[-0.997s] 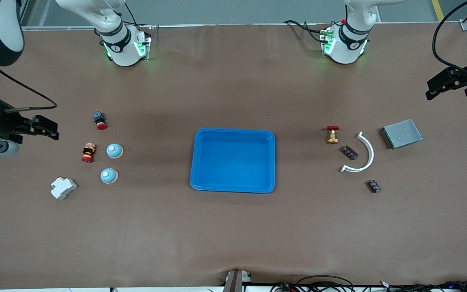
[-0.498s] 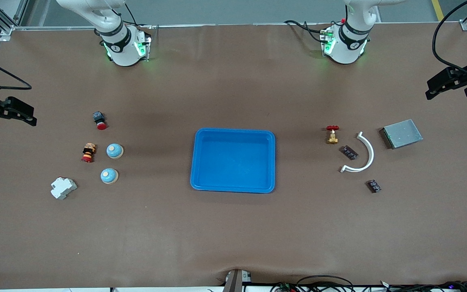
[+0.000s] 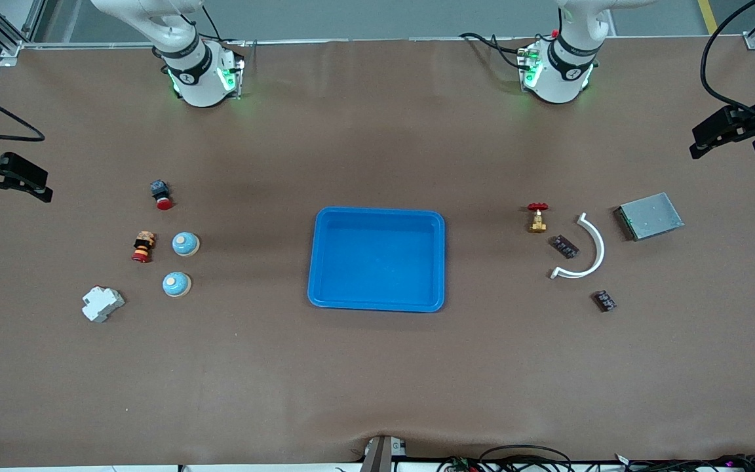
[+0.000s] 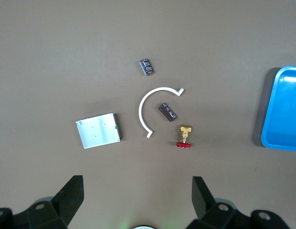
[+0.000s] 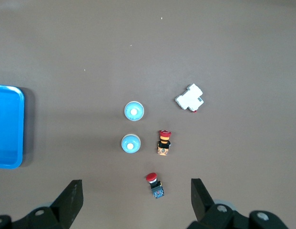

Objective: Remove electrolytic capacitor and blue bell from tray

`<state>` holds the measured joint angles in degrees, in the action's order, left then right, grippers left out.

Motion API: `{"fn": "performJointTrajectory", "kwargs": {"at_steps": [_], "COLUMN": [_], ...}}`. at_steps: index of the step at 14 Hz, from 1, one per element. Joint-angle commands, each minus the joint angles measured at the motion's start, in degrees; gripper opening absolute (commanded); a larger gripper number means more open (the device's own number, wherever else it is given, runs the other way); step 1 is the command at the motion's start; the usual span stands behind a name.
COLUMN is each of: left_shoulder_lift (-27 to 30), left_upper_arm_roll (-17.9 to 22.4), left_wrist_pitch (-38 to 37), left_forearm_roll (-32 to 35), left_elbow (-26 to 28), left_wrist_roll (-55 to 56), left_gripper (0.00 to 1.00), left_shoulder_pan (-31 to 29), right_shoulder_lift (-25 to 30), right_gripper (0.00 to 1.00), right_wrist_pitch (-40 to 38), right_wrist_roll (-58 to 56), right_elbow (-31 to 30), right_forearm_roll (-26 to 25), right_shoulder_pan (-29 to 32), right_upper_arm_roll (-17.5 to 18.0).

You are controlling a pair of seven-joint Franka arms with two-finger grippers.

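Two blue domed bells (image 3: 185, 244) (image 3: 176, 284) sit side by side toward the right arm's end; the right wrist view shows them too (image 5: 134, 111) (image 5: 130, 143). Two small dark capacitors (image 3: 565, 246) (image 3: 604, 301) lie toward the left arm's end, also in the left wrist view (image 4: 168, 111) (image 4: 147, 67). The blue tray (image 3: 317, 262) rests mid-table, with nothing in it. My right gripper (image 3: 37, 183) (image 5: 136, 195) hangs open over bare table at its end. My left gripper (image 3: 702, 141) (image 4: 137, 191) hangs open over the table's other end. Neither holds anything.
Near the bells: a red push button (image 3: 162, 195), a red-and-orange button (image 3: 143, 246), a white block (image 3: 102, 304). Near the capacitors: a brass valve with red handle (image 3: 537, 217), a white curved strip (image 3: 597, 246), a grey metal plate (image 3: 651, 216).
My right gripper has drawn back toward its end of the table, away from the bells. The left gripper has hardly shifted. Nothing on the table has moved.
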<state>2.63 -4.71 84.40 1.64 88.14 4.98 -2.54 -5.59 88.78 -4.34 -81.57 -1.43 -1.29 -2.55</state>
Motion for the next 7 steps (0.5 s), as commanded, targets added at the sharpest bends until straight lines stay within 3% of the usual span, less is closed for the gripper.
{"fn": "performJointTrajectory", "kwargs": {"at_steps": [1, 7], "left_shoulder_lift": [1.3, 1.2], "left_upper_arm_roll": [0.1, 0.1], "left_wrist_pitch": [-0.5, -0.5], "left_forearm_roll": [-0.9, -0.9], "left_elbow": [1.0, 1.5], "left_wrist_roll": [-0.1, -0.1], "left_gripper": [1.0, 1.0], "left_shoulder_pan": [-0.3, -0.4], "right_shoulder_lift": [1.1, 0.9], "right_gripper": [1.0, 1.0], "right_wrist_pitch": [0.8, 0.3], "right_wrist_roll": [0.8, 5.0], "right_elbow": [-1.1, -2.5], "right_forearm_roll": [-0.3, 3.3], "right_shoulder_pan": [0.6, 1.5], "right_upper_arm_roll": [0.4, 0.2]}}
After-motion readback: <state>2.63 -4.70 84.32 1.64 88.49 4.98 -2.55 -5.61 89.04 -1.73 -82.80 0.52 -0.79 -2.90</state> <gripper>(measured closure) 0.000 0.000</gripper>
